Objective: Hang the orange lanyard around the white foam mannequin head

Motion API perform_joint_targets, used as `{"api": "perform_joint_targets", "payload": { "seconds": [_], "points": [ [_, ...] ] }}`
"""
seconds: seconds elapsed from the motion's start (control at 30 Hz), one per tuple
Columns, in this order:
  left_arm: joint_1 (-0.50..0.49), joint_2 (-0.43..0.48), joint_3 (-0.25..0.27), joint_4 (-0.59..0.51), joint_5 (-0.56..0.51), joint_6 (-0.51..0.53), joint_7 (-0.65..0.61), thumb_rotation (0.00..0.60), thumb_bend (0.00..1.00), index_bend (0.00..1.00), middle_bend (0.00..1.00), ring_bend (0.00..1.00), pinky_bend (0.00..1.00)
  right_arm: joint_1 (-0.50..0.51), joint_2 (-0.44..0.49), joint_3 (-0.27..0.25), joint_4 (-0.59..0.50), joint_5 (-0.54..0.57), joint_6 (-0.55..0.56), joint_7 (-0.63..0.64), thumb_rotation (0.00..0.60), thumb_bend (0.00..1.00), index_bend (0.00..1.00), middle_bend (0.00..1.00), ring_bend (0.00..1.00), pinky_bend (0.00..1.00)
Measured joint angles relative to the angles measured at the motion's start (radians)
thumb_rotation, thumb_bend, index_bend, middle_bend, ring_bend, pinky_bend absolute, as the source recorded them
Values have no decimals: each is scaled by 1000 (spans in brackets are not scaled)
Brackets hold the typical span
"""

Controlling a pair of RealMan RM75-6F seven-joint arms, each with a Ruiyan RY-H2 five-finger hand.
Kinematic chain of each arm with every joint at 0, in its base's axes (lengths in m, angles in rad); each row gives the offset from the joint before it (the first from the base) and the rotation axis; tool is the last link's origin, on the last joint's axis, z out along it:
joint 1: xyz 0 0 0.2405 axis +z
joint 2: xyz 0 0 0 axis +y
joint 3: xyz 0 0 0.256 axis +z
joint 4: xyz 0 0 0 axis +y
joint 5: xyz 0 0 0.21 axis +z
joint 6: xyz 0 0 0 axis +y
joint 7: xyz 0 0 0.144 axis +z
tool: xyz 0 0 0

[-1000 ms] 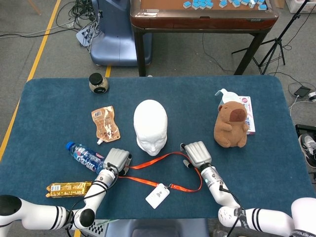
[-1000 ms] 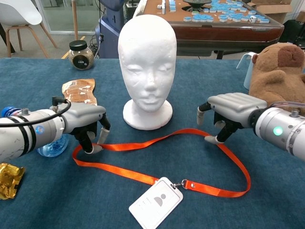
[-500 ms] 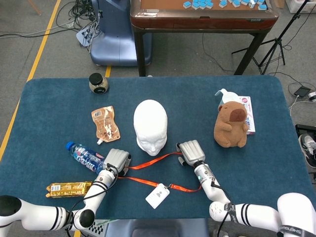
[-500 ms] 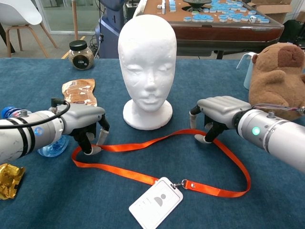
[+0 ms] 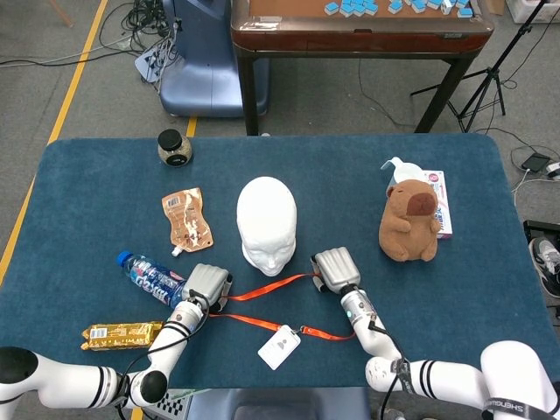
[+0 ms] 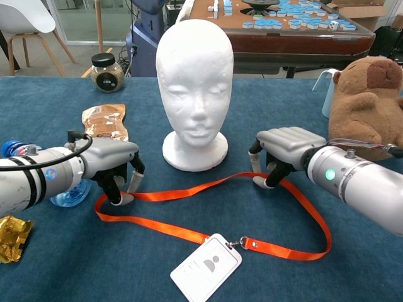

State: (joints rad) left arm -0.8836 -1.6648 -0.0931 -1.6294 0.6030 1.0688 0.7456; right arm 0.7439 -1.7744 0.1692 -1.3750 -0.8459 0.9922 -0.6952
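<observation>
The orange lanyard (image 6: 208,211) lies flat on the table in the lower middle of the frame, in a loose loop in front of the white foam head (image 6: 194,82). A white badge (image 6: 205,267) with a small grey figure printed on it is clipped to the strap's near side. The head stands upright on its round base at the table's centre, face toward the chest camera.

The left hand (image 6: 115,170) sits at the strap's left end with its fingers (image 6: 128,187) curled down onto it; whether it actually grips the strap I cannot tell. The right hand (image 6: 280,154) is at the strap's far right bend, fingertips (image 6: 260,182) touching the strap, and its hold is just as unclear.

The table (image 5: 96,184) is covered in dark blue cloth. On it, left of the head, lie a brown pouch (image 5: 186,218), a water bottle (image 5: 153,279) with a blue label and a gold snack bar (image 5: 121,334); a small jar (image 5: 174,147) stands toward the upper left. Right of the head sits a brown plush animal (image 5: 409,220), with a white pitcher (image 5: 399,168) and a pink-and-white pack (image 5: 442,203) behind it. None of the printing is readable.

Beyond the table, the grey floor carries a yellow line (image 5: 68,96) and loose cables (image 5: 149,17). A brown-framed table (image 5: 359,31) holding blue tiles (image 5: 398,6) fills the top, with a tripod (image 5: 486,83) at upper right and a white chair (image 6: 28,22) at the chest view's upper left.
</observation>
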Motion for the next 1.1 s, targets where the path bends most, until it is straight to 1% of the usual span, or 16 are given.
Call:
{"api": "perform_joint_targets", "payload": {
  "seconds": [0.1, 0.23, 0.43, 0.53, 0.63, 0.73, 0.83, 0.97, 1.1],
  "points": [
    [0, -1, 0, 1, 2, -1, -1, 600, 333, 605, 968, 966, 928, 3, -4, 1, 3, 8, 0, -3, 600, 394, 570, 963, 986, 923],
    [2, -1, -1, 2, 4, -2, -4, 600, 334, 605, 968, 966, 928, 8, -10, 2, 8, 14, 4, -7, 600, 450, 590, 967, 986, 923],
    [10, 9, 1, -9, 17, 2, -17, 600, 334, 606, 968, 966, 928, 8, -9, -2, 4, 11, 10, -3, 600, 461, 601, 971, 987, 923],
    [20, 25, 4, -33, 43, 10, -31, 600, 333, 606, 968, 966, 928, 2, 9, -6, -27, -6, 14, 12, 600, 461, 601, 971, 987, 923],
    [34, 54, 9, -76, 88, 26, -50, 600, 333, 606, 968, 966, 928, -10, 48, -17, -90, -45, 24, 33, 600, 460, 601, 971, 987, 923],
    [54, 97, 14, -138, 149, 43, -80, 600, 333, 606, 967, 966, 928, -31, 110, -32, -180, -103, 45, 64, 600, 460, 601, 971, 987, 923],
    [74, 152, 16, -211, 219, 60, -120, 600, 333, 607, 966, 966, 928, -60, 185, -49, -276, -183, 81, 105, 600, 460, 601, 971, 987, 923],
    [102, 233, 9, -310, 323, 90, -176, 600, 334, 607, 966, 966, 928, -109, 287, -67, -383, -316, 161, 179, 600, 460, 601, 972, 988, 923],
    [125, 328, -17, -414, 398, 117, -233, 600, 333, 608, 964, 966, 928, -155, 372, -72, -464, -424, 244, 246, 600, 461, 601, 974, 990, 923]
  ]
}}
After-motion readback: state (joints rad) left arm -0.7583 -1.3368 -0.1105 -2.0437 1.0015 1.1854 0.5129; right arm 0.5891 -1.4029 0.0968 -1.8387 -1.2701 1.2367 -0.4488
